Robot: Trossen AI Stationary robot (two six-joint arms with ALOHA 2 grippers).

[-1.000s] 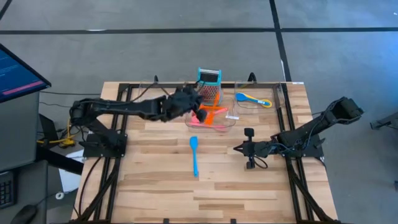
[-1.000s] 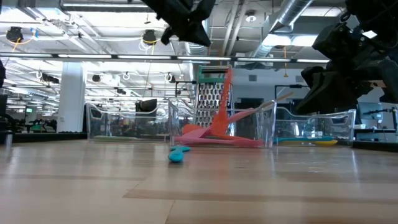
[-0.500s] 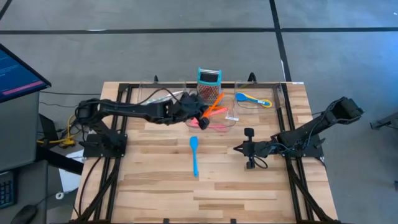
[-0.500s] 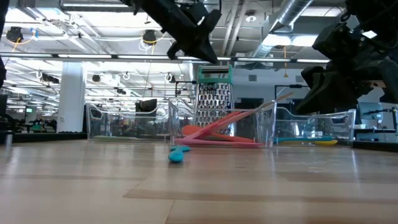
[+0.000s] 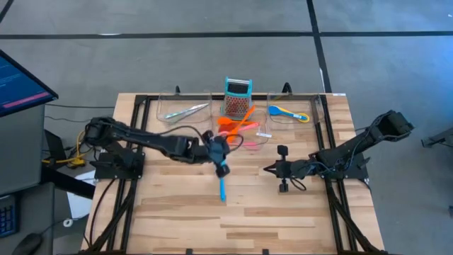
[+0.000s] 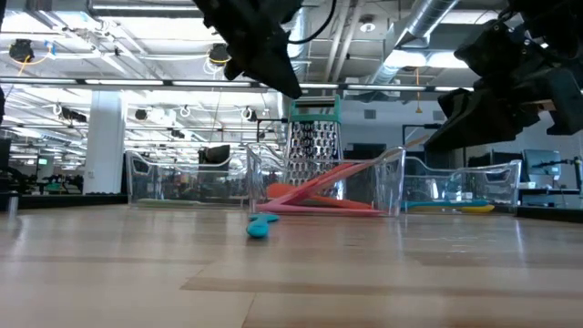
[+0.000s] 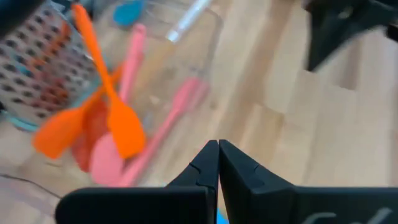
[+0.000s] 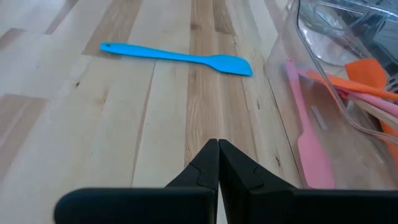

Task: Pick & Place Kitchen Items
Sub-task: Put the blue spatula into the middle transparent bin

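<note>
Blue spatula (image 5: 221,180): bright sky blue, plain.
Orange spatulas (image 5: 237,125): vivid orange, plain.
Pink spatula (image 8: 306,138): soft rose pink, plain.
Red utensil (image 7: 84,134): red, partly hidden under the orange ones.
Tongs (image 5: 182,111): silvery metal.
Grater (image 5: 238,96): teal top, silvery body patterned with rows of small holes.
Blue spoon (image 5: 284,110): blue, lying with a yellow utensil (image 5: 300,117).
Trays (image 5: 312,106): clear, colourless plastic.
Table (image 5: 177,205): pale wood in lengthwise planks of mixed tan shades, black frame.
Arms and both grippers, left (image 5: 221,167) and right (image 5: 268,169): matte black.
Floor (image 5: 177,49): grey, with dark lines.
</note>
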